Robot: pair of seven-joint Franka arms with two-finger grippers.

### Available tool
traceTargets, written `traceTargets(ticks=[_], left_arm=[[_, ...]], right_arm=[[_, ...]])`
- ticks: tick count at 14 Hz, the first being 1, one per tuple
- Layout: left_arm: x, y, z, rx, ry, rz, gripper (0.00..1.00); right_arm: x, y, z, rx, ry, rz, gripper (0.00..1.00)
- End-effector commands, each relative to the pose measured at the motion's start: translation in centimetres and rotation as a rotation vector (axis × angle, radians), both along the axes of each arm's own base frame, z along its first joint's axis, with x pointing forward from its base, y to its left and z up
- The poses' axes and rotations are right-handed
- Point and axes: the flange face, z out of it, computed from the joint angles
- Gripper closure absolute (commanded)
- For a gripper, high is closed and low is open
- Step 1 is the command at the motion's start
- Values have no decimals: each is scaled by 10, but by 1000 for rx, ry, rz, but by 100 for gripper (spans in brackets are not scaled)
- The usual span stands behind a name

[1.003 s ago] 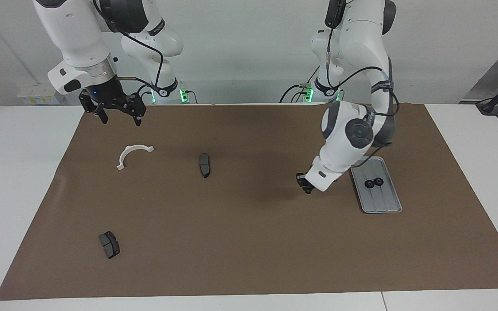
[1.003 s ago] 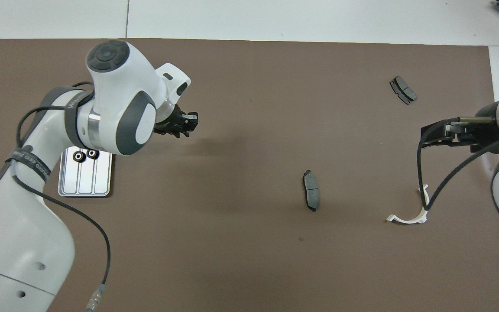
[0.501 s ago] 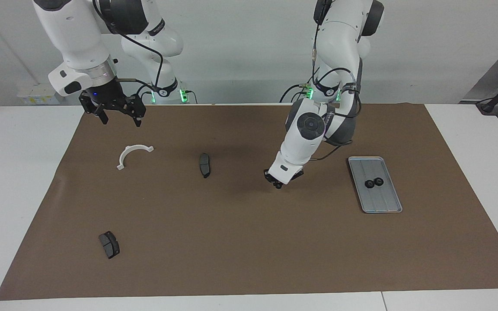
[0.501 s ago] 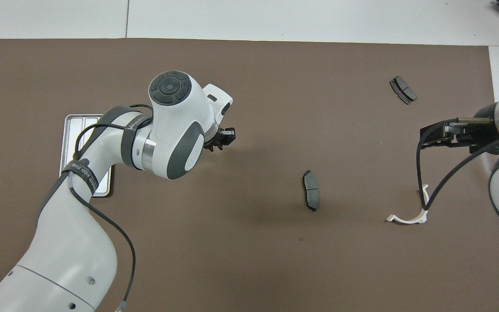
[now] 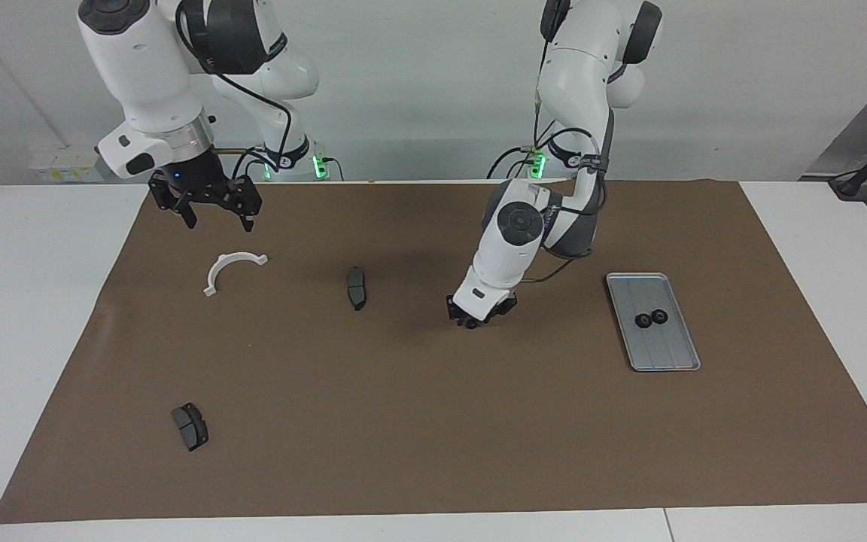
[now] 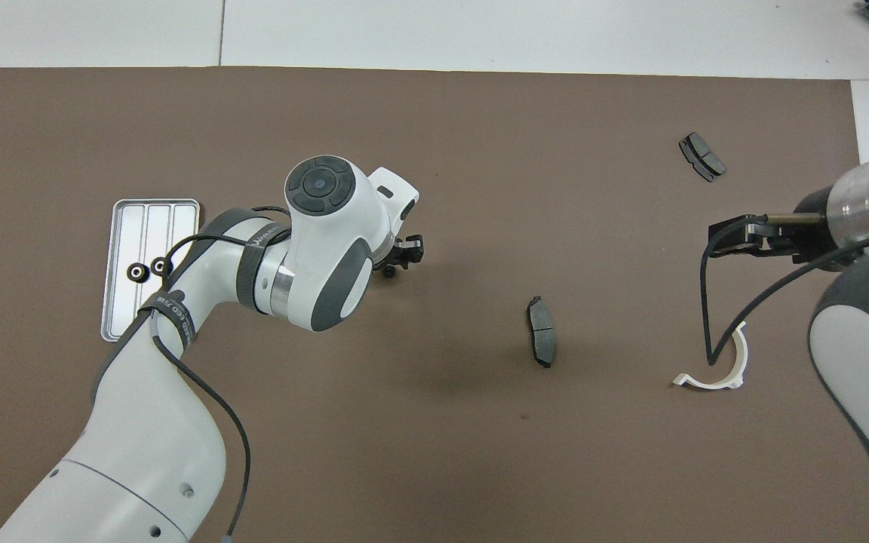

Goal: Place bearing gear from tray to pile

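Note:
The silver tray (image 5: 663, 357) (image 6: 149, 226) lies at the left arm's end of the brown mat. Two small black bearing gears (image 5: 650, 319) (image 6: 146, 270) sit side by side on it. My left gripper (image 5: 471, 321) (image 6: 398, 260) hangs low over the middle of the mat, well away from the tray. Something small and black shows at its tip, and I cannot tell whether it is held. My right gripper (image 5: 217, 220) (image 6: 736, 232) hangs open and empty over the mat near the white curved part. A pile is out of view.
A white curved bracket (image 5: 230, 267) (image 6: 727, 373) lies at the right arm's end. One dark brake pad (image 5: 356, 287) (image 6: 541, 341) lies mid-mat. Another brake pad (image 5: 190, 426) (image 6: 701, 156) lies farther from the robots.
The left arm swung from beside the tray toward the middle of the mat and came down low. The right gripper shifted slightly. Both gears on the tray stayed put.

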Motion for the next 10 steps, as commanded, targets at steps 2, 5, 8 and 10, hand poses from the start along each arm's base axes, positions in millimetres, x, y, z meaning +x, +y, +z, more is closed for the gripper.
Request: traceTargets(ticks=[2,5,8,10], left_arm=[[31,39,35,-20,-55,42,37],[60,111,55,-21,-68,19,43],[78,194,59,-18,-49,-76,45],[83,248,52,-23,-19,-183,48]], right_arm=[[-6,42,-15,25,-46,-2,0],[9,83,-46,37,-68,28,0],[21,137,-88,56,-84,43,0],[22,186,-122,72,-87,16,0]])
